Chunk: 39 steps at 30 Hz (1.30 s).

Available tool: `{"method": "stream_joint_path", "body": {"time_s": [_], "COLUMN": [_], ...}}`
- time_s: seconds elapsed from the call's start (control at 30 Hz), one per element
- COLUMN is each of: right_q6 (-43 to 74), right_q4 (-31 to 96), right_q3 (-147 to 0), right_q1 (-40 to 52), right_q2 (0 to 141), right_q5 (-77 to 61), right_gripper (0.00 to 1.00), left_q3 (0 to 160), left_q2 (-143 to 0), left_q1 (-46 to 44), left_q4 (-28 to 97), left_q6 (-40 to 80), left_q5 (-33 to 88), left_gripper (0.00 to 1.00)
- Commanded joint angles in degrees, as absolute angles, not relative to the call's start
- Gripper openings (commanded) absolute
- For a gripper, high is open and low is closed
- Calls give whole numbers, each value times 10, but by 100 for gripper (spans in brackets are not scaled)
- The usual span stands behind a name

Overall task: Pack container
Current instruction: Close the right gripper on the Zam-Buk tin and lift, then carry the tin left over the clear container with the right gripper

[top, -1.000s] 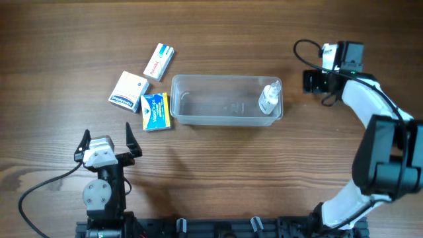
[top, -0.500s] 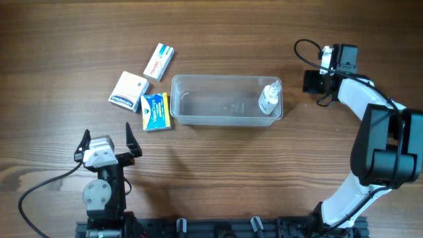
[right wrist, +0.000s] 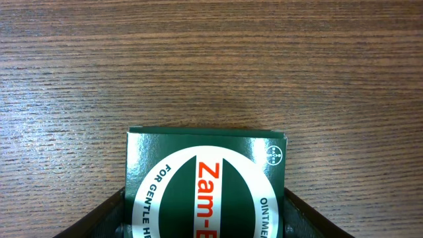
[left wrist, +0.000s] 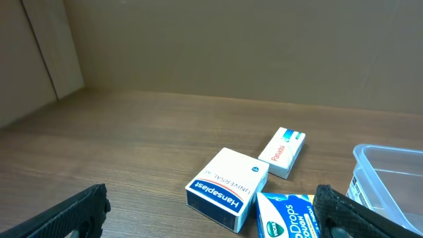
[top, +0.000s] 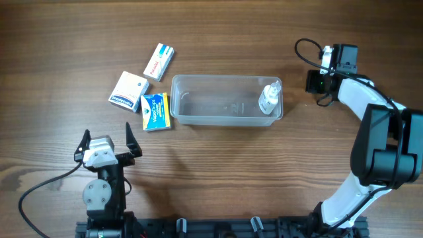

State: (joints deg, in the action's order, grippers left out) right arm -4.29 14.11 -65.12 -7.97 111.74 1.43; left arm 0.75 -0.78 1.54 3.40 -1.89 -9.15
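Observation:
The clear container (top: 225,78) lies in the middle of the table, with a small white bottle (top: 269,98) inside at its right end. To its right, my right gripper (top: 316,82) points down at the table. In the right wrist view its fingers press both sides of a green Zam ointment box (right wrist: 206,178), so the right gripper (right wrist: 206,221) is shut on it. My left gripper (top: 106,141) rests open near the front left, holding nothing. In the left wrist view the left gripper (left wrist: 211,215) faces the boxes, with the container's (left wrist: 390,178) corner at the right.
Three small boxes lie left of the container: a white and blue Hansaplast box (top: 128,91) (left wrist: 228,187), a blue cough drops box (top: 155,111) (left wrist: 284,218) and a white Panadol box (top: 159,61) (left wrist: 283,152). A black cable (top: 305,49) loops over the right arm.
My right gripper's jaws have narrowed onto the green box, and the right wrist shifted slightly. The left arm, the container and the other boxes have not moved.

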Motion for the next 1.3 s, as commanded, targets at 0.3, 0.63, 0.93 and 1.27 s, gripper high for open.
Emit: {"method": "stream_joint_path", "body": {"time_s": [0.3, 0.63, 0.93, 1.27], "right_q6": [32, 122, 188, 261], "right_q4": [211, 355, 408, 390], "right_q3": [-650, -666, -692, -692], "right_q1": [-72, -22, 102, 265], "right_q2": [946, 804, 714, 742], "right_q5": [-1, -6, -38, -4], "right_gripper": [41, 41, 41, 38], "left_q3": [4, 4, 4, 4], "left_q2": [-2, -2, -2, -2], "left_q1": [12, 12, 12, 12], "left_q4": [32, 32, 32, 32], "left_q6": [-28, -28, -28, -28], "left_q5": [-95, -95, -95, -95], "left_gripper": [100, 100, 100, 100]}}
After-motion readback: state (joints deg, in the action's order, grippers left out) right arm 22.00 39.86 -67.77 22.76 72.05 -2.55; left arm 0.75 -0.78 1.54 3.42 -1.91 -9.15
